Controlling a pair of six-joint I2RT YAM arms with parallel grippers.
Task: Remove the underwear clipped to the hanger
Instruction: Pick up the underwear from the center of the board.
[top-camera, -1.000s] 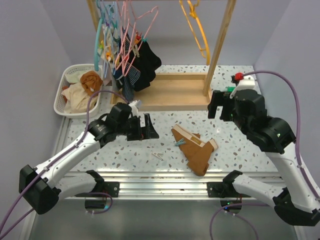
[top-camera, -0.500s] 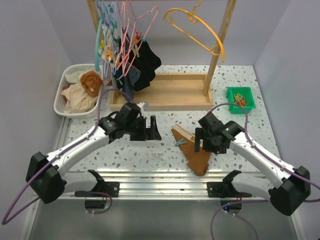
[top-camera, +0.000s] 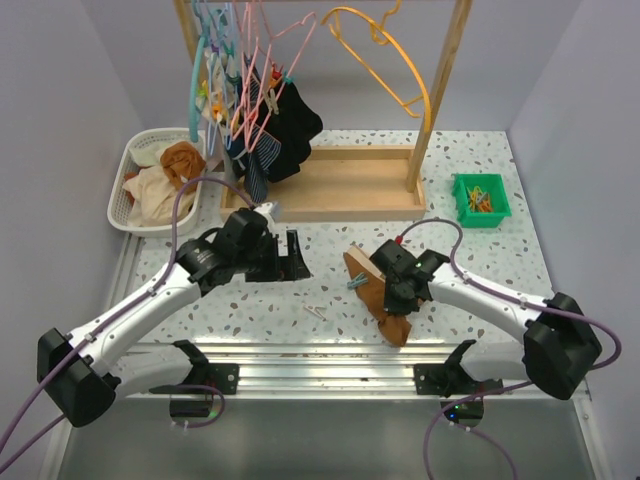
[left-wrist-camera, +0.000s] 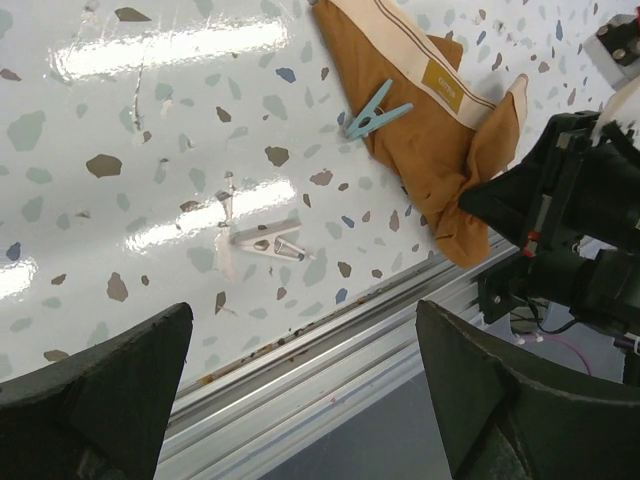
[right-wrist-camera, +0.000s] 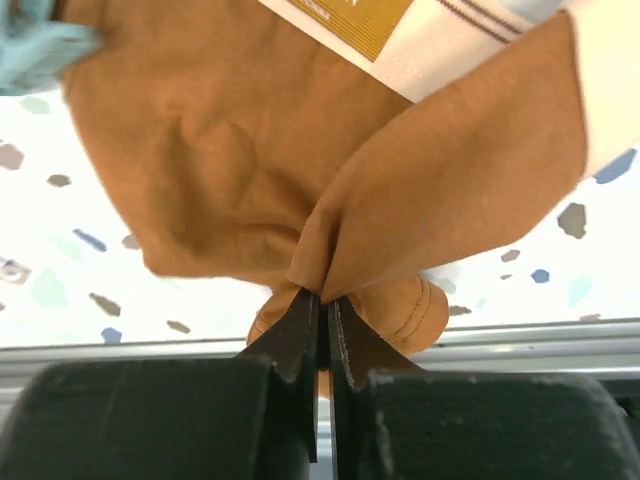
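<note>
A black cloth (top-camera: 293, 122) hangs clipped to a pink hanger (top-camera: 262, 85) at the left end of the wooden rack, beside dark blue striped cloth. The orange-brown underwear (top-camera: 397, 325) (right-wrist-camera: 200, 150) lies on the table near the front edge, with a blue clothespin (top-camera: 357, 283) (left-wrist-camera: 375, 108) on it. My right gripper (top-camera: 397, 300) (right-wrist-camera: 322, 298) is shut on a raised fold of this cloth. Left of the cloth, my left gripper (top-camera: 296, 256) (left-wrist-camera: 310, 400) hovers well above the table, open and holding nothing.
A white clothespin (top-camera: 315, 311) (left-wrist-camera: 268, 240) lies loose on the table. A white basket (top-camera: 128, 158) of clothes stands at the back left, a green bin (top-camera: 481, 197) of pegs at the back right. An orange hanger (top-camera: 400, 60) hangs on the rack over its wooden base (top-camera: 345, 185).
My right arm swung down from the back right to the orange-brown underwear and shut on a fold of it. The orange hanger swung on the rail. The left arm shifted slightly.
</note>
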